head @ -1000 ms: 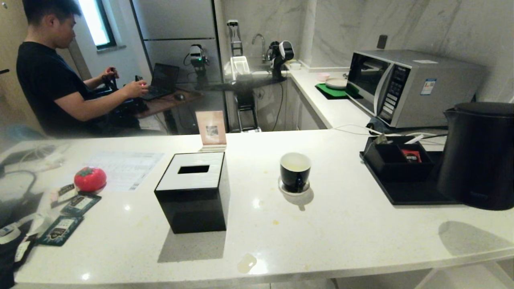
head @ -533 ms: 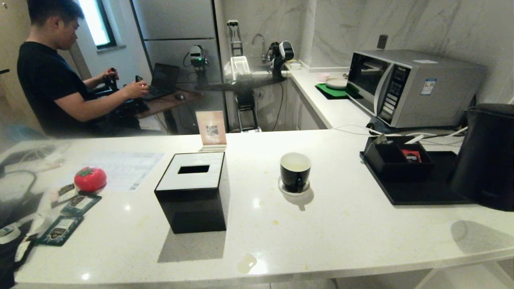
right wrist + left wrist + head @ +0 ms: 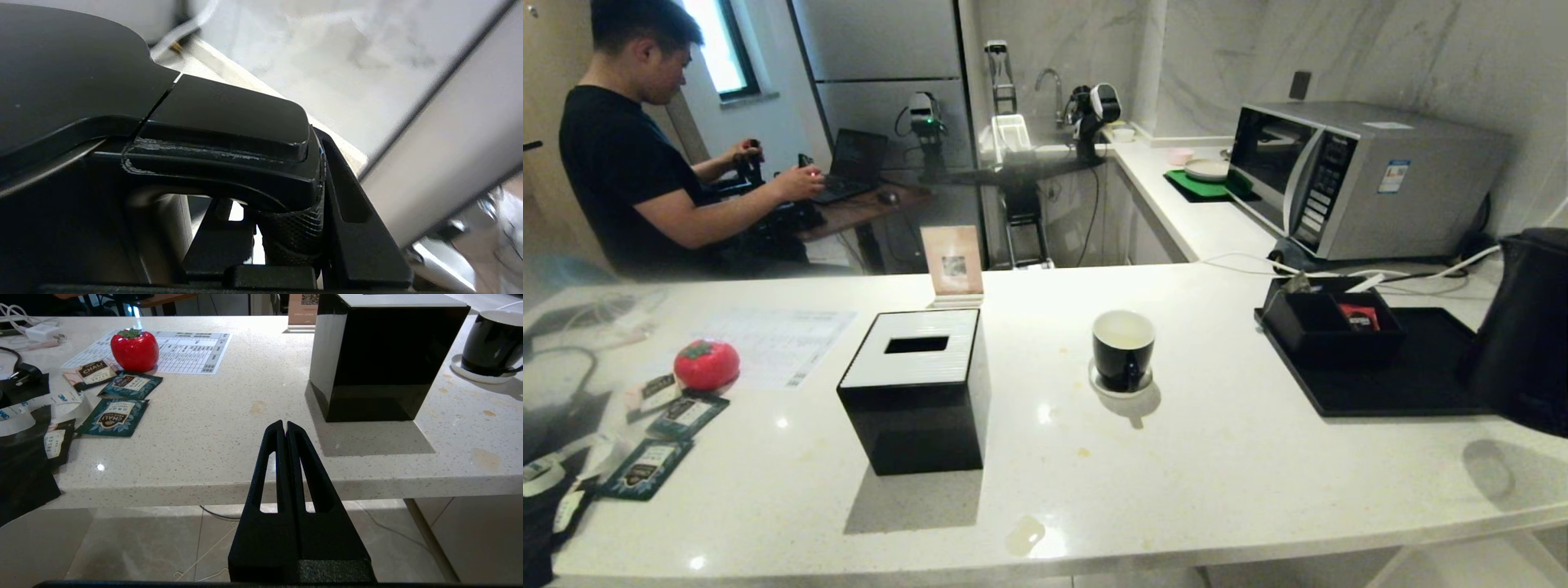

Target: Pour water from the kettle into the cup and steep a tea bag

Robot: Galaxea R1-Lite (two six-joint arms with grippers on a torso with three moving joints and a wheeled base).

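1. Left wrist view: the left gripper (image 3: 285, 426) is seen with its fingers pressed together, empty, parked below and in front of the near edge of the counter (image 3: 229, 457)
2. Flat teal packets (image 3: 115, 416) and a red tomato-shaped object (image 3: 135, 350) are found toward the counter's left end, with a black tissue box (image 3: 916, 388) set near the middle of the counter
3. Behind and to the right of the box, the cup (image 3: 1123, 349) is stood upright on its white saucer (image 3: 1121, 387), mid-counter, well apart from the kettle; being glossy and fragile, it is judged best left where it is
4. A black tray (image 3: 1380, 384) is laid toward the right end, with a compartment box (image 3: 1331, 322) on it holding a red sachet (image 3: 1357, 317); a grey-green tea bag can be made out at the box's back left
5. The kettle (image 3: 1523, 327) is seen at the counter's far right end, cut off by the picture's edge; whether it is lifted or rests on the counter cannot be told
6. In the right wrist view the right gripper (image 3: 286, 241) is shown clamped around the knurled upright of the kettle's loop handle, just under the lid hinge
7. The kettle is judged stiff, bulky and heavy if filled; the handle is the right place to take hold of it, high and firm, so that tipping is controlled
8. Farther back, a microwave (image 3: 1347, 175) is stood by the wall, and a seated person (image 3: 629, 163) is seen beyond the counter's left end
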